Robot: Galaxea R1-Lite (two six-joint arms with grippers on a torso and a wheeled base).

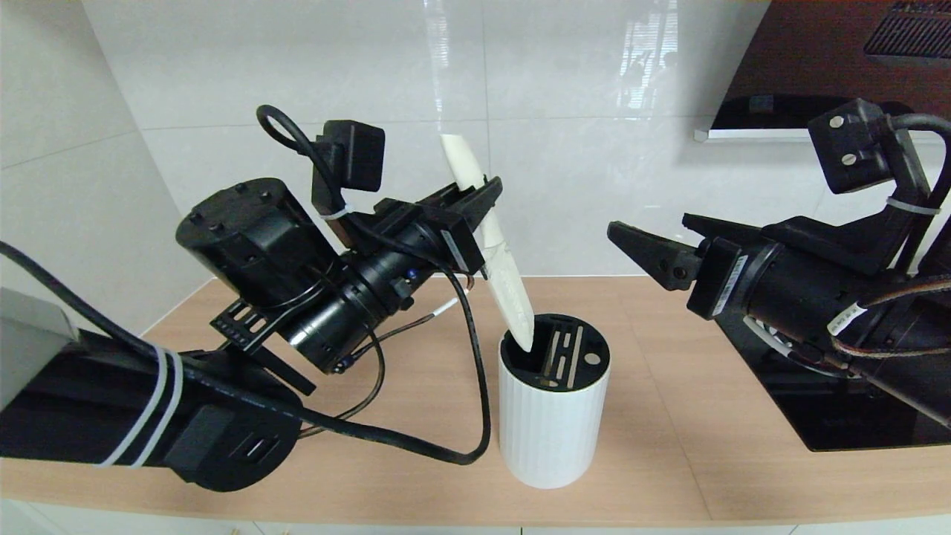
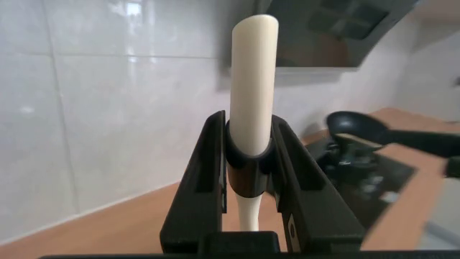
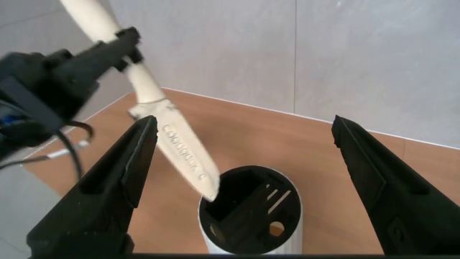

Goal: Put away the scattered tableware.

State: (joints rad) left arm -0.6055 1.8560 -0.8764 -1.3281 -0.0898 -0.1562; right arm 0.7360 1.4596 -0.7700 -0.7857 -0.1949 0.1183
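Clamping the white knife (image 1: 507,286) by its handle, left claw (image 1: 487,197) holds the tip just above the holder's opening; right claw (image 3: 243,124) gapes apart alongside.

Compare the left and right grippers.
The left gripper has its jaws shut on the white knife; the right gripper has its jaws wide open, empty. The left gripper has the knife tip just above the white holder's opening; the right gripper hangs beside it. Both are black.
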